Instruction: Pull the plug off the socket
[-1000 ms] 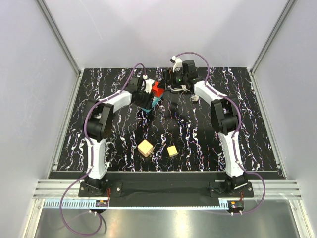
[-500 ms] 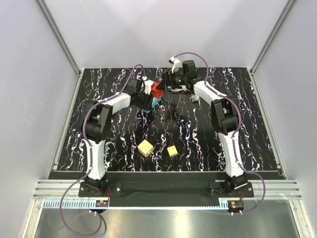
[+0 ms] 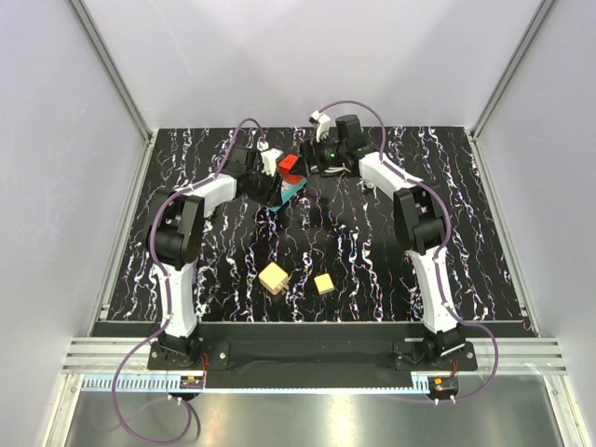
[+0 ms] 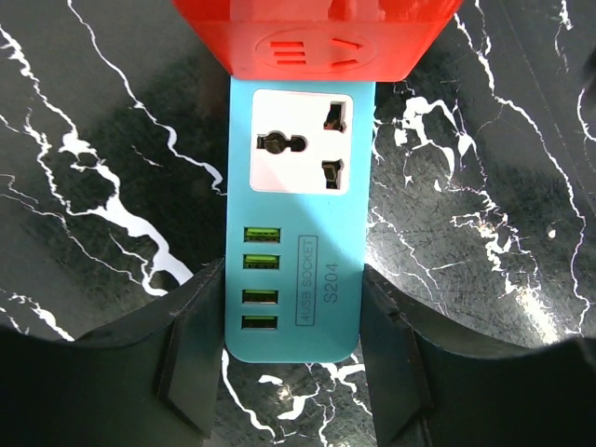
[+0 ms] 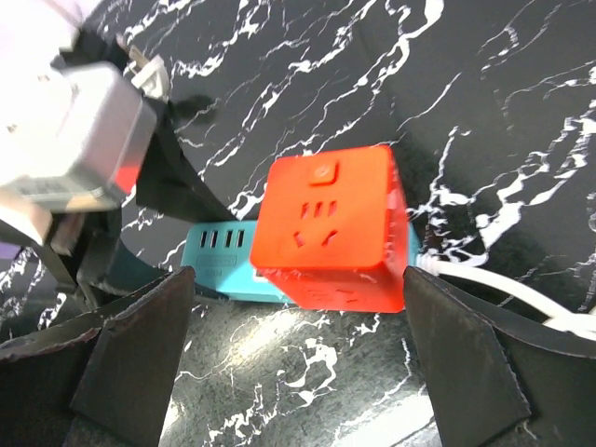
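Note:
The socket, a teal-blue power strip (image 3: pixel 290 193), lies at the back middle of the table, with the plug, a red cube (image 3: pixel 291 164), sitting on its far end. In the left wrist view my left gripper (image 4: pixel 291 312) is shut on the strip's near end (image 4: pixel 298 233), its fingers pressed against both long sides below the red cube (image 4: pixel 317 37). In the right wrist view my right gripper (image 5: pixel 298 298) is open and straddles the red cube (image 5: pixel 331 228), with a gap on each side. The strip (image 5: pixel 219 251) pokes out from under the cube.
Two wooden blocks (image 3: pixel 274 277) (image 3: pixel 323 283) lie at the front middle of the table. The strip's white cord (image 5: pixel 503 289) runs off to the right behind the cube. My left arm's wrist (image 5: pixel 74 130) is close on the left of the right wrist view.
My right gripper has moved left, closer to the red cube. My left gripper and the strip have barely moved.

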